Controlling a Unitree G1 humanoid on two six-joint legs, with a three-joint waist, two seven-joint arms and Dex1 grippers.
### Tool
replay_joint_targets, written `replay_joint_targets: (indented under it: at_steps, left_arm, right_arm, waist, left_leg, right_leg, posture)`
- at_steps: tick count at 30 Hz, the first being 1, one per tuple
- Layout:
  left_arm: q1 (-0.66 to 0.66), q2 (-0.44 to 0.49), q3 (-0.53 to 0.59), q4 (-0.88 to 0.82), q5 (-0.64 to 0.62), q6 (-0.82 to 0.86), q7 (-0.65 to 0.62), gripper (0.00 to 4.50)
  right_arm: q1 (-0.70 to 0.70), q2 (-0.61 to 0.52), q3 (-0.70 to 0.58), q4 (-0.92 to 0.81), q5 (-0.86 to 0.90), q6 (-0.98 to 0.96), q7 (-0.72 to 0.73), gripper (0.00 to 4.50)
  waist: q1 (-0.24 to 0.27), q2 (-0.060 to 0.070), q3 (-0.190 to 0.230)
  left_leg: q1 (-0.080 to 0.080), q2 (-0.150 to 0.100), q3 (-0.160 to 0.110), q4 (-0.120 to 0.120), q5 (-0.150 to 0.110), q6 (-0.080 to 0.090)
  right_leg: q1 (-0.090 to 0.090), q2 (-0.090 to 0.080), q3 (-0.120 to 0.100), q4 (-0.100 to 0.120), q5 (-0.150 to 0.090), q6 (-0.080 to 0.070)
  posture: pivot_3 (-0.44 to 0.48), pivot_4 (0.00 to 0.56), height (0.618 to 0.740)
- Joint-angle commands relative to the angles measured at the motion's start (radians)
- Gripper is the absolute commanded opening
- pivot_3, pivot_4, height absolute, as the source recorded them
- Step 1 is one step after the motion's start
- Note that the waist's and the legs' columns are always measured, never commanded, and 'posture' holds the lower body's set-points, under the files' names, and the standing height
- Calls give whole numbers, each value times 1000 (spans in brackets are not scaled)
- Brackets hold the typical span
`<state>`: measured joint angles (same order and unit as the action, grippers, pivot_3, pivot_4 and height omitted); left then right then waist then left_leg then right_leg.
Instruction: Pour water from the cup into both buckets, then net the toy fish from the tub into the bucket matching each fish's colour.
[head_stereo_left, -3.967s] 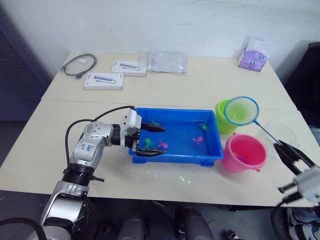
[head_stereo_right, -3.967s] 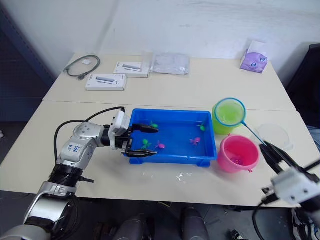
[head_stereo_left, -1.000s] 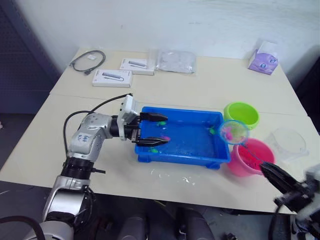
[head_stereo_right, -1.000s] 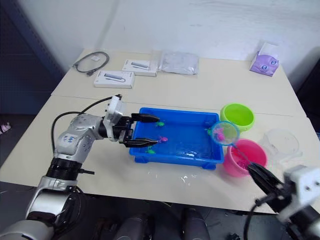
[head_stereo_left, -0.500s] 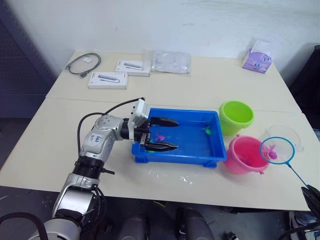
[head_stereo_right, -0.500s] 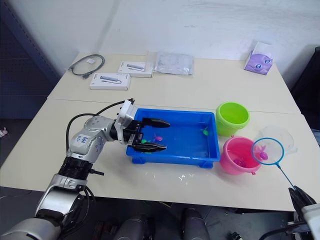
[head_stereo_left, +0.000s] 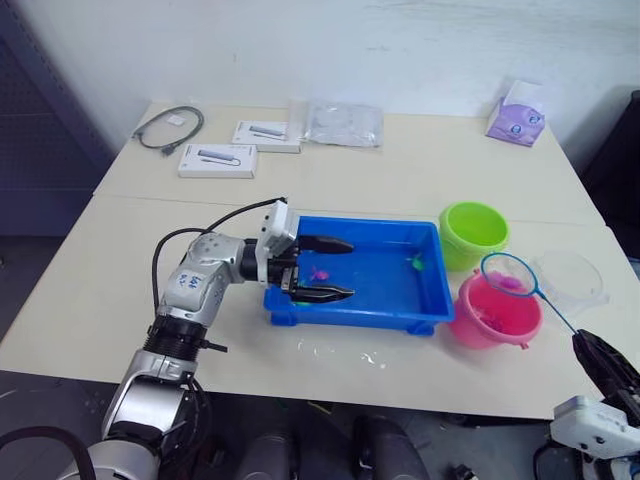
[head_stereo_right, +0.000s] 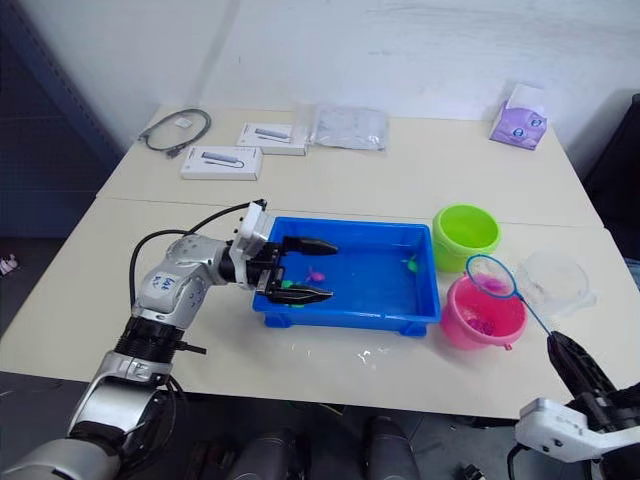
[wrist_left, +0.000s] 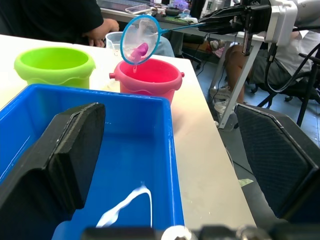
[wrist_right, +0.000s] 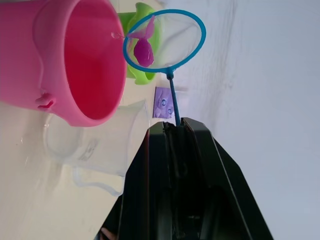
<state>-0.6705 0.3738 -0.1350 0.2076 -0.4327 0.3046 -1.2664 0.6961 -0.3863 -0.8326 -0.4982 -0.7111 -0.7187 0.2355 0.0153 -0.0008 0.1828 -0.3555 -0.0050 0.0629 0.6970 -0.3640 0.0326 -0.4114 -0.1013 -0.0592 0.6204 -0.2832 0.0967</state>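
right tool (wrist_right: 175, 132) is clamped on the thin stick of the net (head_stereo_left: 507, 276); the blue ring hangs over the pink bucket (head_stereo_left: 494, 313), above its rim. right wrist view shows a pink-magenta fish (wrist_right: 143, 51) lying in the mesh, with the bucket's open mouth just beside the ring; the head views show only a pink blur there. left wrist view confirms the fish in the net (wrist_left: 139, 50) above the pink bucket.

left tool (head_stereo_left: 322, 268) sits at the left end of the tub (head_stereo_left: 430, 290), its two black fingers spread wide apart, one over the far part of the tub, one over the near wall, holding nothing.

tub stands mid-worktop (head_stereo_left: 400, 175), water inside. a green fish (head_stereo_left: 415, 263) lies near its right end; a pink fish (head_stereo_left: 320, 274) lies between the left tool's fingers.

green bucket (head_stereo_left: 474, 234) stands right of the tub, behind the pink bucket, the two close together. clear cup (head_stereo_left: 570, 280) stands right of the pink bucket, near the worktop edge.

left wrist view also shows a seated person (wrist_left: 55, 20) beyond the worktop.
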Motion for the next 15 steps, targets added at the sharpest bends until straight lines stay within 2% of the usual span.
replay_joint_targets:
  at_steps: [1, 6, 7, 12, 15]
  left_arm:
    - [-1, 10, 16, -37, -1, -18, 4, 4444]
    - [1, 19, 17, -32, 7, -32, 1, 4444]
    - [1, 23, 18, -30, 8, -34, 1, 4444]
    - [21, 71, 37, -23, 2, -39, -12, 4444]
    - [49, 102, 57, -21, 1, -56, -16, 4444]
  right_arm:
    - [37, -29, -40, 50, -70, -54, -120, 0]
    - [64, -53, -36, 57, -130, -61, -200, 0]
    - [62, -54, -34, 54, -88, -46, -192, 0]
    - [22, -99, 143, -25, 488, 185, 16, 0]
    - [-44, -175, 276, -91, 766, 357, 154, 0]
  waist:
    - [2, 0, 0]
    - [-3, 0, 0]
    - [-4, 0, 0]
    - [-23, -1, 0]
    - [-28, 0, 0]
  left_leg:
    - [0, 0, 0, 0, 0, 0]
    - [0, 1, 0, 0, 0, 0]
    - [0, 1, 0, 0, 0, 0]
    - [2, 2, 1, 0, 0, 0]
    - [3, 3, 0, 0, 0, 0]
  right_leg:
    - [0, 0, 0, 0, 0, 0]
    - [0, 0, 1, 0, 0, 0]
    - [0, 0, 1, 0, 0, -1]
    - [1, 0, 2, 1, 0, -1]
    - [2, 0, 2, 2, -1, -1]
  posture:
    - [0, 150, 739]
    - [0, 150, 739]
    - [0, 150, 739]
    - [0, 150, 739]
    - [0, 150, 739]
